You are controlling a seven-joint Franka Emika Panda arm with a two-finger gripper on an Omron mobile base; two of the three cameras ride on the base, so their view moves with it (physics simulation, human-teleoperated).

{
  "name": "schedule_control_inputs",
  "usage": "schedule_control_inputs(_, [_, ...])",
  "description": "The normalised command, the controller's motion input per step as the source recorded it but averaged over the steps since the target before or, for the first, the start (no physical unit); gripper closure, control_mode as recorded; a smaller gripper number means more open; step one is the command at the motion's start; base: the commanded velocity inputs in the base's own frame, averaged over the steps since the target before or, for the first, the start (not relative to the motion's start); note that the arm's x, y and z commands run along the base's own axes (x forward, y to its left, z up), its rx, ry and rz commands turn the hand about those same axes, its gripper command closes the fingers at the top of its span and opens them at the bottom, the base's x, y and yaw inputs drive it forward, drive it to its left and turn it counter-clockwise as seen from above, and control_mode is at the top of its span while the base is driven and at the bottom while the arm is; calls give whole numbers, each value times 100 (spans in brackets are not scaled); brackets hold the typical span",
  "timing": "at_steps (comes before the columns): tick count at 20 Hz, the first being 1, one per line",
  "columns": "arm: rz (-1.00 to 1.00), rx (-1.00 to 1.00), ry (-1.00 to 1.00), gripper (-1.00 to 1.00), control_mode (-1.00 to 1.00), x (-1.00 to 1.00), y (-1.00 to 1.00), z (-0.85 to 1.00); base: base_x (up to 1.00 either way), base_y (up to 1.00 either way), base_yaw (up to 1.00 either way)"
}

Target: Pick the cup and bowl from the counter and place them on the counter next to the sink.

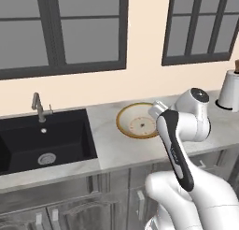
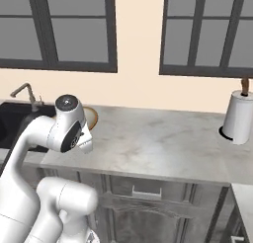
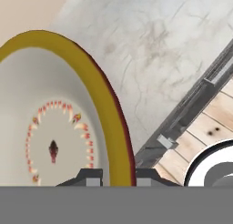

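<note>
The bowl (image 1: pixel 137 121), wide and shallow with a tan-yellow rim and a pale inside ringed with small red marks, sits low over the counter (image 1: pixel 112 147) just right of the sink (image 1: pixel 44 140). My gripper (image 1: pixel 158 110) is at the bowl's right edge. In the hand view the bowl (image 3: pixel 59 127) looms large, and its rim passes between the two fingertips (image 3: pixel 88 177) of the gripper (image 3: pixel 117 177), which is shut on it. I cannot tell whether the bowl rests on the stone or hangs just above it. A sliver of the bowl (image 2: pixel 92 117) shows behind my arm. The cup is out of view.
A grey faucet (image 1: pixel 39 107) stands at the back of the sink. A white paper towel roll (image 1: pixel 229 89) stands at the counter's far right, also seen as the roll (image 2: pixel 239 118). Grey cabinets and a wood floor (image 3: pixel 205 123) lie below the counter edge.
</note>
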Motion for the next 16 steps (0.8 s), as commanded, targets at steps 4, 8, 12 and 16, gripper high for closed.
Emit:
schedule_control_inputs(4, [0,0,0,100,100,0,0,0,49,50,-2])
schedule_control_inputs(8, [0,0,0,100,100,0,0,0,64,76,-10])
schedule_control_inputs(12, [0,0,0,100,100,0,0,0,30,42,-7])
schedule_control_inputs(16, [0,0,0,100,100,0,0,0,0,0,0])
